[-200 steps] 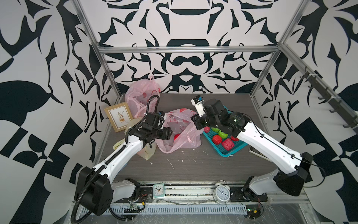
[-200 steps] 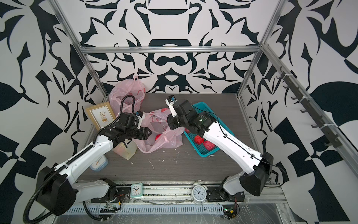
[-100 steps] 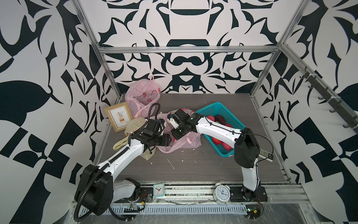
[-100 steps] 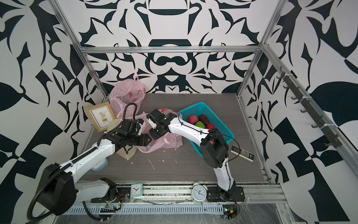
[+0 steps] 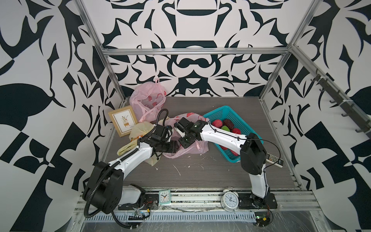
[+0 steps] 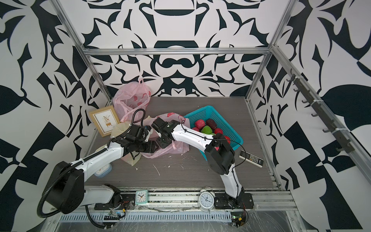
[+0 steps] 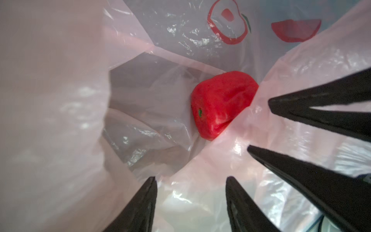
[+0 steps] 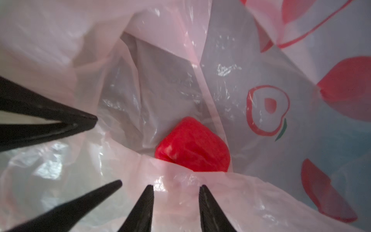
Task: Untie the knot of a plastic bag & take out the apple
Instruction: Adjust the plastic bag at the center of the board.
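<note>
So both my arms are nosed right into the mouth of the pink plastic bag (image 5: 191, 150) (image 6: 177, 149), which lies crumpled on the counter (image 5: 200, 174) just beside the teal basket (image 5: 219, 112) of fruit in both top views. The bag's mouth gapes open in both wrist views. My left gripper (image 7: 190, 178) has its jaws apart at a middling gap, with nothing clamped between them, just bag film lying behind the tips. My right gripper (image 8: 176, 186) is parted too, a bit narrower. Its tips sit at the edge of a fold of plastic, and I can't tell if they actually touch it. The two grippers are close together, pointing in from opposite sides. The apple (image 7: 222, 104) (image 8: 192, 146) is red, down inside the bag, partly tucked behind that fold, and neither gripper touches it. Off at the back there's another pink bag (image 5: 147, 98) and a picture frame (image 5: 123, 120) standing near the left wall.
</note>
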`<state>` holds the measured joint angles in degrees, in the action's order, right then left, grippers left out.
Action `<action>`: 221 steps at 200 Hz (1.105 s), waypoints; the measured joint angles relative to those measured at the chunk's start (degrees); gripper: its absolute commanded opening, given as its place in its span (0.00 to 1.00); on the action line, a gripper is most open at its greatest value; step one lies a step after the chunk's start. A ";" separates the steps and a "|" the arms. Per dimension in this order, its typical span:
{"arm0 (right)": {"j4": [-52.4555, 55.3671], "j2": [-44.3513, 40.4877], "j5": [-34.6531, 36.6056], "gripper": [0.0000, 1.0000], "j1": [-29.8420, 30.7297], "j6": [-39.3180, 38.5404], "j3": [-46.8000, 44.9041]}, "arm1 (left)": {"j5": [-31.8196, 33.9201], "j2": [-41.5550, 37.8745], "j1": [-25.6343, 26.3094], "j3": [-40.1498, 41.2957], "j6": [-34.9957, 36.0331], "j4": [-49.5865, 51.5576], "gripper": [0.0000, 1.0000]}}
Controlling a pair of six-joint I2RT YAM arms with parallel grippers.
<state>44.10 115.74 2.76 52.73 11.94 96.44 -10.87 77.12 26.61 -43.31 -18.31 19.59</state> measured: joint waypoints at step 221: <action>-17.97 -12.70 2.49 0.62 0.28 7.48 -15.54 | -0.87 2.86 0.52 0.70 -0.81 -1.75 0.60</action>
<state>26.13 103.04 5.26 53.01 19.42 80.90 -11.75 79.99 27.14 -42.61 -19.11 17.85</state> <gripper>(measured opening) 0.615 0.589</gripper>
